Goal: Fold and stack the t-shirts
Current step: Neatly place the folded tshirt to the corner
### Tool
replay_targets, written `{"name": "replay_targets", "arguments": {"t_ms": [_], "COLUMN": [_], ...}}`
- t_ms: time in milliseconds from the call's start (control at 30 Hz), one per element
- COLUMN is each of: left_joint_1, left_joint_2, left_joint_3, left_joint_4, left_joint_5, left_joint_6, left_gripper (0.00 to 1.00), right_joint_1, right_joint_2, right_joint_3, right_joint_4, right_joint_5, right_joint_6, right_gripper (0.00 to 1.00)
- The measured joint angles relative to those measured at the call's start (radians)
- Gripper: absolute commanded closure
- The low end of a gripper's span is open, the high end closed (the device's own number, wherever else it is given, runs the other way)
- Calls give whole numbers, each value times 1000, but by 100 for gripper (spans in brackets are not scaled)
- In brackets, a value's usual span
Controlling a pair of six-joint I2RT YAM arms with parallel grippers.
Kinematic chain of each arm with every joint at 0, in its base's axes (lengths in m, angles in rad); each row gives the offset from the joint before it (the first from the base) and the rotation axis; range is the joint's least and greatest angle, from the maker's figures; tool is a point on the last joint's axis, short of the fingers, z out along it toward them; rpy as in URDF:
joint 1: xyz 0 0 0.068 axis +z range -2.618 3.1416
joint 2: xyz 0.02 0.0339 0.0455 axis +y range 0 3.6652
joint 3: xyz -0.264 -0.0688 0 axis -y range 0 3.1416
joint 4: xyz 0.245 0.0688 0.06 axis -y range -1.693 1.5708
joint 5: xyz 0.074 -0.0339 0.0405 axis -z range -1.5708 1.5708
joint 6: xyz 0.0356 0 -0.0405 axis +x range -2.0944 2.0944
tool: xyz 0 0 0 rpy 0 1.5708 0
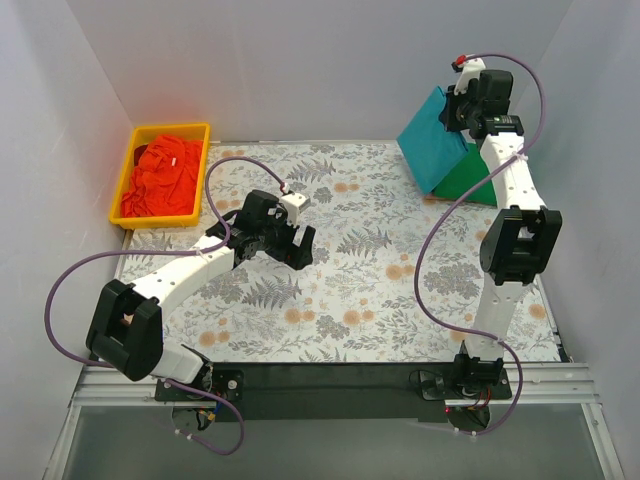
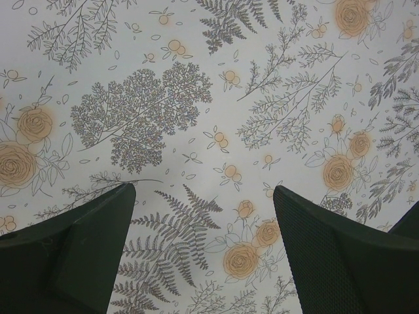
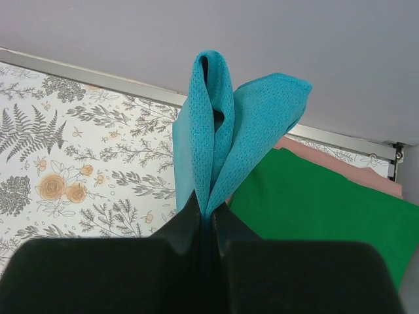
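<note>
Floral sheet (image 1: 340, 290); teal-blue t-shirt (image 3: 255, 124), long axis down from the tight-closed right hand (image 3: 208, 209); left hand (image 2: 203, 190) agape, empty

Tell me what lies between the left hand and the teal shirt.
Only bare floral sheet; the top view shows nothing else between the left hand and the teal shirt.

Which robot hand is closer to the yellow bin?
Left. The left end effector hovers over the floral sheet, right of the yellow bin; the right end effector is at the far right corner, pinching the teal-blue t-shirt.
</note>
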Motion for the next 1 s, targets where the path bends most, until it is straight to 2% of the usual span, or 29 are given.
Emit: {"name": "replay_targets", "arguments": {"t_ms": [567,1000], "left_joint_1": [0,0], "left_joint_2": [9,29], "left_joint_3": [0,5], "left_joint_4": [-8,-37], "left_joint_5": [14,32], "left_joint_6": [20,27], "left_gripper": [8,7], "right_joint_1": [-106,-171], "right_joint_2": [8,87], "right_joint_3": [0,0], "right_joint_4": [0,27], "right_joint_5": [-5,-6], "right_joint_6": [-35,-113], "right_gripper": [99,99]}}
